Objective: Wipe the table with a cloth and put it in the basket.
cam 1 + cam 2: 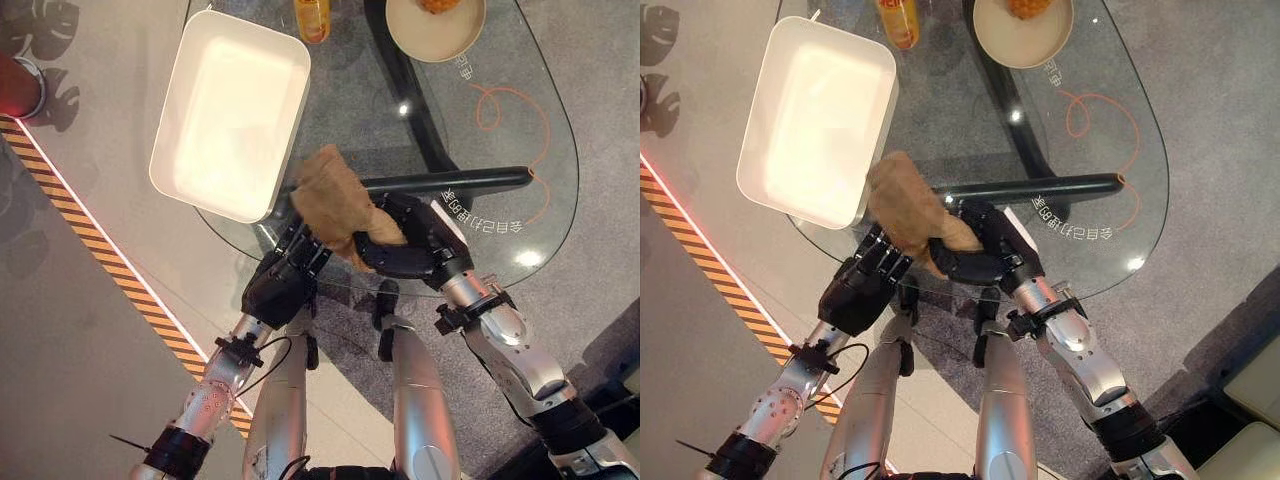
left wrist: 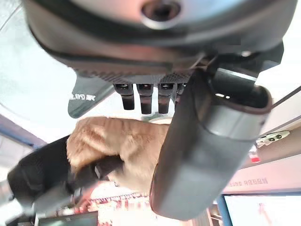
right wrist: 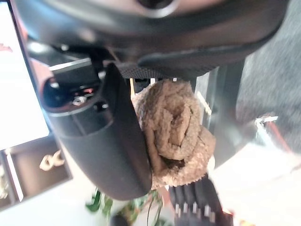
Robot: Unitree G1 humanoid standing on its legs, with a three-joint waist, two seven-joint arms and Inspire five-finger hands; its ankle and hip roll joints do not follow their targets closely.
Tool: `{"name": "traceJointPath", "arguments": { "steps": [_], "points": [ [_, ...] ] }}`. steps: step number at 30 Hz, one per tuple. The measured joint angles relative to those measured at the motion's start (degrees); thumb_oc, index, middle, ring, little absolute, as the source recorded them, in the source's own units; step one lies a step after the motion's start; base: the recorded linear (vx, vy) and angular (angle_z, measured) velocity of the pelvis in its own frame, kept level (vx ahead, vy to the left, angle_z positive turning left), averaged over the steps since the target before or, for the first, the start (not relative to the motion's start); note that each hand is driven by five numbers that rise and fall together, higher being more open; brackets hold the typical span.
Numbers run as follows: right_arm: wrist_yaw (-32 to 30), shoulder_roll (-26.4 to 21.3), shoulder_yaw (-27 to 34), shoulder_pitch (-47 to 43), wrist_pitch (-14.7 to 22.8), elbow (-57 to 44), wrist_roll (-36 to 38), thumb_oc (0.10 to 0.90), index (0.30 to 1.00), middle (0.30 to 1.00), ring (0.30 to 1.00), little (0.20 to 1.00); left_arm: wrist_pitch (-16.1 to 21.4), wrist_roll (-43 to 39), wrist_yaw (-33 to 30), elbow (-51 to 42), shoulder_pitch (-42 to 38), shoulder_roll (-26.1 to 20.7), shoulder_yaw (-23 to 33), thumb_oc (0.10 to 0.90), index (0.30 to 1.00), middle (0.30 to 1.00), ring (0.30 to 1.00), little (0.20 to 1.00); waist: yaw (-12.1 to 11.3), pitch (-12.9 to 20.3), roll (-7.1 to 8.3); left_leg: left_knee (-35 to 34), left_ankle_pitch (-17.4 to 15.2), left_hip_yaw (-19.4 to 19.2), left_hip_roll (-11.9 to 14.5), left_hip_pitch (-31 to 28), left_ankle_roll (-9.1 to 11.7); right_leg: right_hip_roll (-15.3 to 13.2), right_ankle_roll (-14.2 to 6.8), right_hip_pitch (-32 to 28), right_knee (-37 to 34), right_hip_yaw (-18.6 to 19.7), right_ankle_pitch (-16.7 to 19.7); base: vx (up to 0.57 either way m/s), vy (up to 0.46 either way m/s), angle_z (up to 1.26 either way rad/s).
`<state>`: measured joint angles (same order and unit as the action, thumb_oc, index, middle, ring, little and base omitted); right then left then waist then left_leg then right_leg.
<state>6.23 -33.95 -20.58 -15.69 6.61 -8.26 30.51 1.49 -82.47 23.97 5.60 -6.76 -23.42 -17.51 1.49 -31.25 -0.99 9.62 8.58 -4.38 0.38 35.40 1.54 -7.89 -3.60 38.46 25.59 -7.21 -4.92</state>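
The brown cloth (image 1: pixel 335 200) is bunched up in the right hand (image 1: pixel 405 245), whose fingers and thumb are curled round its lower part; the free end of the cloth stands up from the grip and leans toward the white basket (image 1: pixel 190 170); all this is at the near edge of the glass table (image 1: pixel 520 215), roughly at its middle. The right wrist view shows the cloth (image 3: pixel 176 136) rolled into a wad pressed against the thumb. The left hand (image 1: pixel 285 280) sits just beside the cloth at the same near edge, on its left; its fingers (image 1: pixel 305 250) reach up straight toward the cloth, and I cannot tell whether they touch it; they hold nothing. The basket is a shallow white tray at the table's near left corner, overhanging the edge. At the far edge stand an orange bottle (image 1: pixel 312 18) and a beige plate (image 1: pixel 410 40) with something orange on it. A striped floor strip (image 1: pixel 120 275) runs past on the left.
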Motion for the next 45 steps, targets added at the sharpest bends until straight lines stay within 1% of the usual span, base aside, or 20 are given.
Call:
{"name": "traceJointPath", "arguments": {
  "steps": [2, 4, 9, 12, 13, 16, 20, 27, 32, 37, 45],
  "points": [
    [0.56, 0.00, -1.03, -0.18, -0.39, 0.00, 0.21, 0.100, 0.300, 0.300, 0.300, 0.200, -0.45, 1.44, -1.19, 0.19, 0.12, -0.60, -0.08, 0.800, 0.900, 0.900, 0.900, 0.900, 0.23, -0.01, 0.02, 0.00, -0.01, 0.00, 0.00, 0.01, 0.01, 0.02, 0.00, 0.02, 0.00, 0.05, 0.00, -0.01, 0.020, -0.01],
    [0.55, -0.29, -1.41, -0.23, -1.76, 0.01, 0.61, 0.100, 0.300, 0.300, 0.300, 0.200, -0.99, 2.00, -1.27, 0.59, 0.27, -1.00, 0.04, 0.800, 0.900, 0.900, 0.900, 0.900, 0.23, -0.01, 0.02, 0.00, -0.07, -0.18, 0.01, 0.01, 0.05, 0.06, -0.02, 0.13, -0.33, 0.27, 0.02, -0.01, 0.046, -0.03],
    [0.46, -0.59, -2.47, -0.68, -2.43, 0.62, 0.76, 0.100, 0.300, 0.300, 0.300, 0.200, -1.00, 2.50, -1.07, 0.79, 0.57, -1.68, -0.13, 0.800, 0.900, 0.900, 0.900, 0.900, 0.19, -0.01, 0.01, 0.00, -0.24, -0.83, 0.16, 0.06, 0.08, 0.21, -0.06, 0.34, -0.71, 0.84, 0.36, -0.01, 0.029, -0.07],
    [-1.40, -0.57, -3.67, -2.32, -3.28, 1.77, -2.26, 0.100, 0.300, 0.300, 0.300, 0.200, -0.14, 2.02, -0.76, 0.87, 0.49, -1.79, -0.98, 0.800, 0.900, 0.900, 0.900, 0.900, 0.21, 0.00, -0.01, -0.01, -0.20, -1.33, 0.16, 0.17, 0.01, 0.21, -0.10, 0.69, -0.55, 1.21, 0.52, -0.01, 0.026, -0.07],
    [-2.72, -0.64, -4.17, -2.81, -3.60, 2.37, -4.15, 0.100, 0.300, 0.300, 0.300, 0.200, 0.10, 1.84, -0.67, 0.88, 0.42, -1.80, -1.28, 0.800, 0.900, 0.900, 0.900, 0.900, 0.20, 0.00, -0.01, -0.02, -0.09, -1.34, 0.17, 0.18, -0.14, 0.21, -0.11, 0.68, -0.46, 1.20, 0.53, 0.00, 0.000, 0.00],
    [-5.50, -0.61, -5.39, -3.64, -4.35, 3.62, -6.88, 0.100, 0.300, 0.300, 0.300, 0.200, 0.22, 0.51, 0.40, 0.87, 0.42, -1.68, -2.96, 0.800, 0.900, 0.900, 0.900, 0.900, 0.06, 0.00, -0.03, -0.03, -0.09, -1.31, 0.16, 0.42, -0.13, 0.20, -0.11, 0.88, -0.47, 1.17, 0.52, 0.00, 0.000, 0.00],
    [-7.10, -0.45, -6.27, -3.93, -4.43, 4.10, -6.88, 0.100, 0.300, 0.300, 0.300, 0.200, 0.75, -1.21, 1.16, 0.88, 0.74, -1.67, -3.39, 0.800, 0.900, 0.900, 0.900, 0.900, 0.01, -0.01, -0.06, -0.05, -0.08, -1.25, 0.16, 0.59, -0.13, 0.20, -0.12, 1.01, -0.46, 1.13, 0.51, 0.00, 0.000, 0.00],
    [-7.00, 0.27, -6.49, -5.67, -4.49, 3.87, -6.89, 0.100, 0.300, 0.300, 0.300, 0.200, 2.79, -3.24, 3.11, 0.87, 0.65, -1.42, -3.14, 0.800, 0.900, 0.900, 0.900, 0.900, -0.39, 0.00, -0.09, -0.06, -0.07, -1.14, 0.05, 0.61, -0.10, 0.06, -0.10, 1.27, 0.22, 1.12, 0.21, 0.00, 0.000, 0.00],
    [-6.36, 0.55, -6.44, -6.70, -5.00, 3.86, -7.17, 0.100, 0.300, 0.300, 0.300, 0.200, 4.99, -3.51, 3.87, 0.86, 0.65, -1.04, -3.48, 0.800, 0.900, 0.900, 0.900, 0.900, -0.90, 0.00, -0.09, -0.44, 0.03, -0.99, 0.06, 0.65, 0.02, 0.11, -0.05, 1.48, 0.34, 1.10, 0.15, 0.00, 0.000, 0.00],
    [-6.14, 0.63, -6.42, -7.02, -6.20, 3.06, -8.62, 0.100, 0.300, 0.300, 0.300, 0.200, 5.36, -3.52, 4.04, 0.83, 0.77, -0.74, -3.30, 0.800, 0.900, 0.900, 0.900, 0.900, -1.38, 0.00, -0.09, -0.50, 0.06, -0.69, -0.02, 0.67, 0.04, 0.05, -0.03, 1.46, 0.55, 0.91, 0.14, 0.00, 0.006, 0.02],
    [-3.87, 0.48, -5.99, -8.07, -8.02, 2.78, -10.36, 0.100, 0.300, 0.300, 0.300, 0.200, 5.34, -3.50, 4.04, 0.80, 1.16, -0.62, -2.81, 0.800, 0.900, 0.900, 0.900, 0.900, -1.30, 0.00, -0.09, -0.53, 0.20, -0.13, -0.06, 0.74, 0.25, 0.00, 0.07, 1.47, 1.04, 0.44, -0.21, 0.00, -0.001, 0.02]
  ]
}}
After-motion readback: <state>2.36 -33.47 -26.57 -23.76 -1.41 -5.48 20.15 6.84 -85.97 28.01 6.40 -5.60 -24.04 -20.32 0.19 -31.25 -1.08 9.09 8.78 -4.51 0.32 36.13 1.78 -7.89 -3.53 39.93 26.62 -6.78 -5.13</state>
